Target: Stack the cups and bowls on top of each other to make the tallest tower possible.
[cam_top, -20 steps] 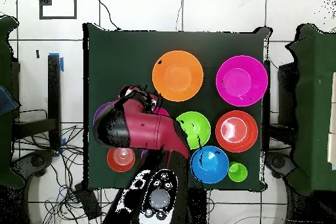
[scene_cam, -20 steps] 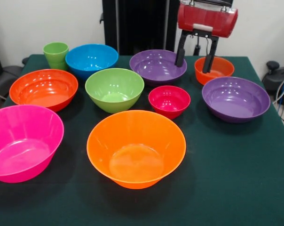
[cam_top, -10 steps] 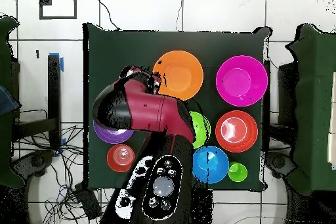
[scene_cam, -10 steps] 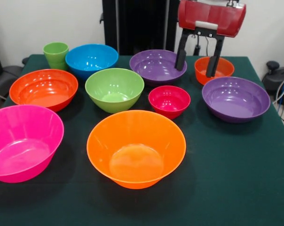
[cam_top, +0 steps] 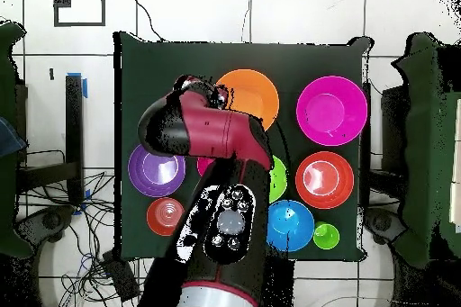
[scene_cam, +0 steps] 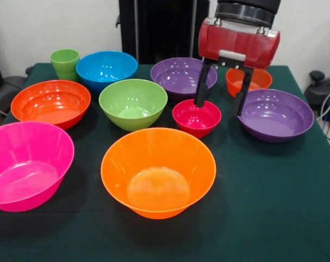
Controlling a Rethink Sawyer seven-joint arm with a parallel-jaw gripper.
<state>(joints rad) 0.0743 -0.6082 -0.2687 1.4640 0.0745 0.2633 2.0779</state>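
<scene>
The end effector [scene_cam: 220,99], its black fingers spread wide and empty, hangs over the gap between the small glossy magenta-red plastic bowl [scene_cam: 196,117] and a round purple plastic bowl [scene_cam: 273,114]. Every smooth bowl sits apart and unstacked on the dark green cloth-covered bench [scene_cam: 274,191]. The tapered light-green plastic tumbler [scene_cam: 65,64] stands beside the blue bowl [scene_cam: 106,69].

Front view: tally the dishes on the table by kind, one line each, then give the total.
Bowls: 9, from the large orange bowl and pink bowl in front to the blue bowl at the back.
Cups: 1, the light-green cup.
Total: 10
</scene>
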